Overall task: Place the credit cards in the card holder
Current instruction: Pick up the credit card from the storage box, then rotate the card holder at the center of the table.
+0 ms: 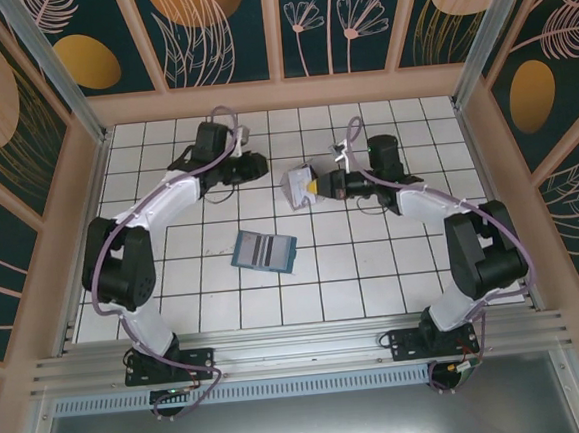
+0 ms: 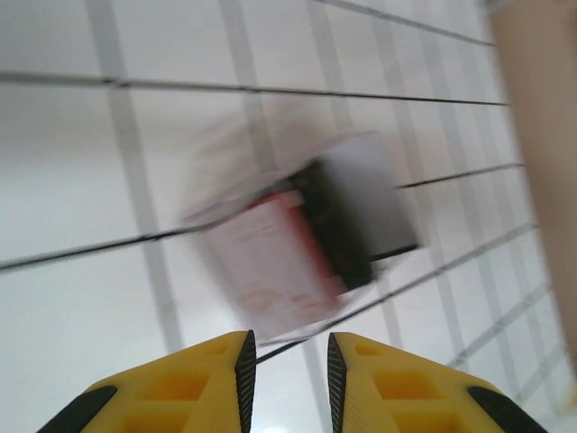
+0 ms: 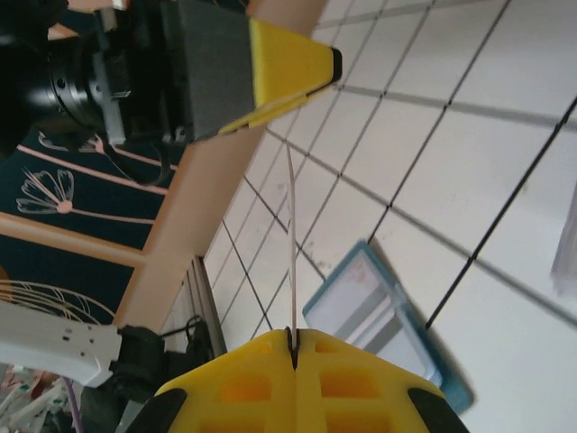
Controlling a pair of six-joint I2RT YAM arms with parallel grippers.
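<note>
**Card (image 1: 295, 188) pinched edge-on, holder (image 1: 264, 251) lies open**

A thin pale card stands clamped between the pressed-together fingers of the right gripper (image 3: 293, 337), lifted over the middle of the table (image 1: 374, 270), probably ready for carrying to a slot. The teal holder lies flat toward the table's near edge, striped slots up. The left gripper (image 2: 288, 361) hovers close by, narrowly spread and holding nothing. Its view is blurred, so the card's face can't be read.

top view looks down on the table (image 1: 374, 270); wrist views skim it closely.
</note>
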